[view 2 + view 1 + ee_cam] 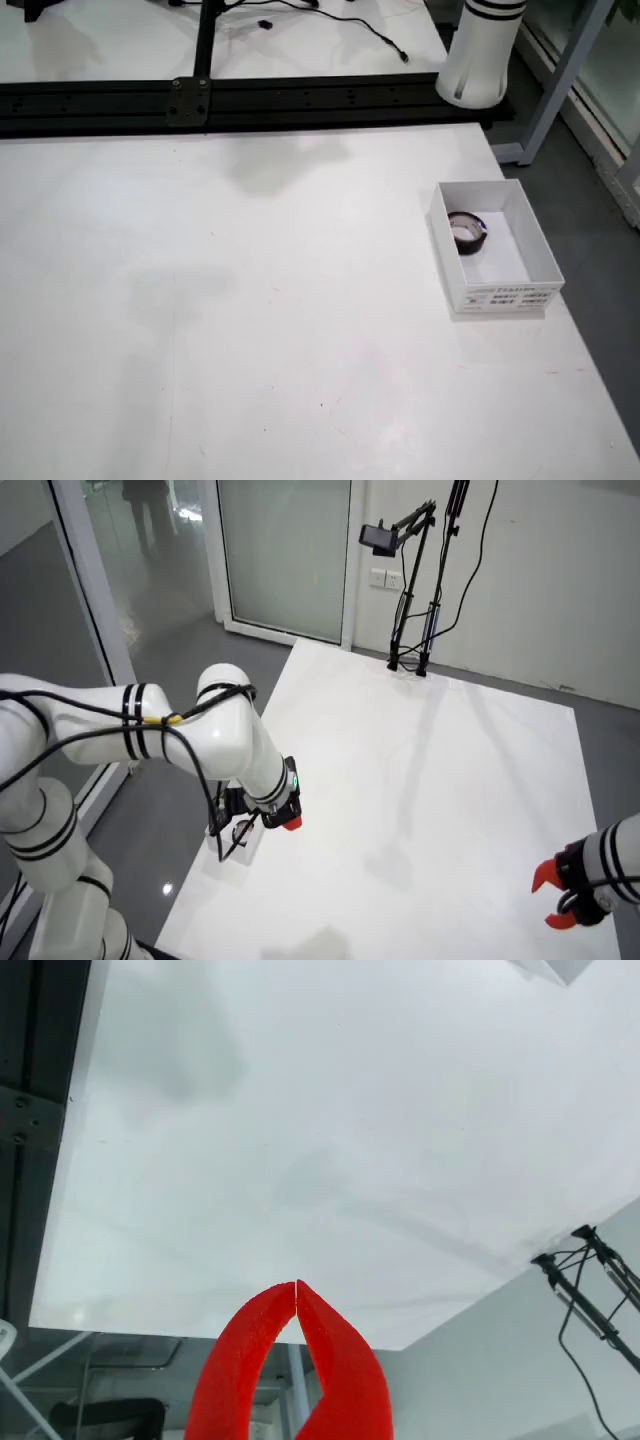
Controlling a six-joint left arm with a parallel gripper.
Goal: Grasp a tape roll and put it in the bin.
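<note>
In the view from above, a dark tape roll [467, 232] lies inside the white bin [530, 245] near the table's right edge; no gripper shows in this view. In the view that rides on the gripper, my red gripper [296, 1286] is shut, its fingertips touching with nothing between them, above bare white table. In the view from the side, my gripper [288, 822] hangs at the end of the white arm over the table's left edge. Below it a white box [243, 850], probably the bin, is mostly hidden by the arm.
A second arm's red gripper [556, 898] sits at the table's lower right in the side view. A camera tripod [410, 610] stands at the far end. A black rail [200, 95] and white arm base [482, 55] border the table's top edge seen from above.
</note>
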